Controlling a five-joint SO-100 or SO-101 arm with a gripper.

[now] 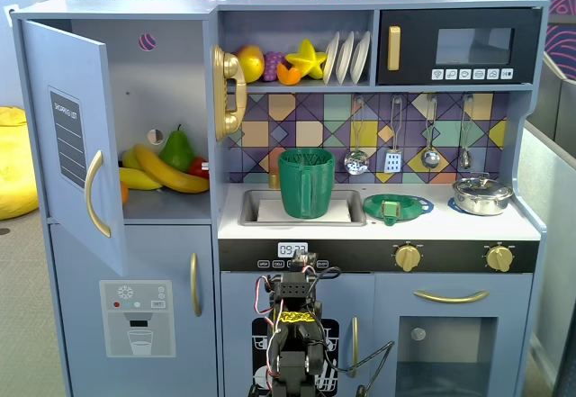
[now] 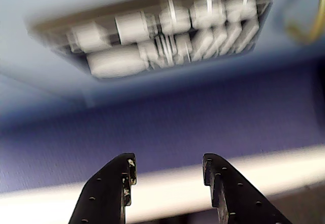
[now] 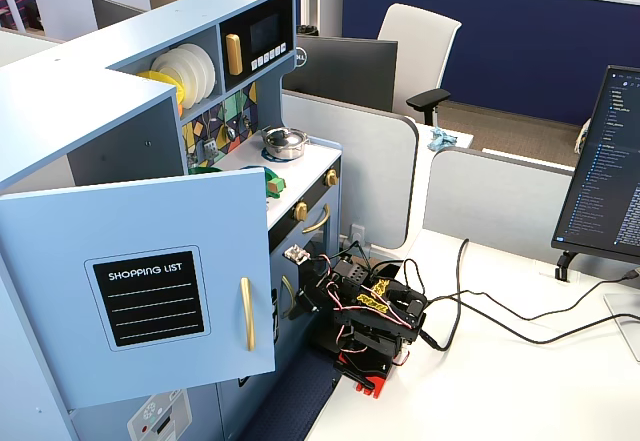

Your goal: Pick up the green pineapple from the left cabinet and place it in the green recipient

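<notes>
The left cabinet (image 1: 148,91) stands open, its door (image 1: 67,136) swung out to the left in this fixed view; the door (image 3: 150,291) also shows in the other fixed view. Inside lie bananas (image 1: 166,172) and a smooth green pear (image 1: 177,150); the green pineapple is hidden. The green recipient (image 1: 306,183) stands upright in the sink. My folded arm (image 1: 292,329) sits low in front of the kitchen's lower doors. In the wrist view my gripper (image 2: 169,163) is open, nothing between its fingers, facing a blurred grey sticker (image 2: 152,31) on a blue panel.
A flat green strainer dish (image 1: 396,206) and a steel pot (image 1: 481,194) sit on the counter right of the sink. Fruit and plates fill the upper shelf (image 1: 297,59); a black microwave (image 1: 459,48) is at top right. Cables (image 3: 500,311) trail over the white desk.
</notes>
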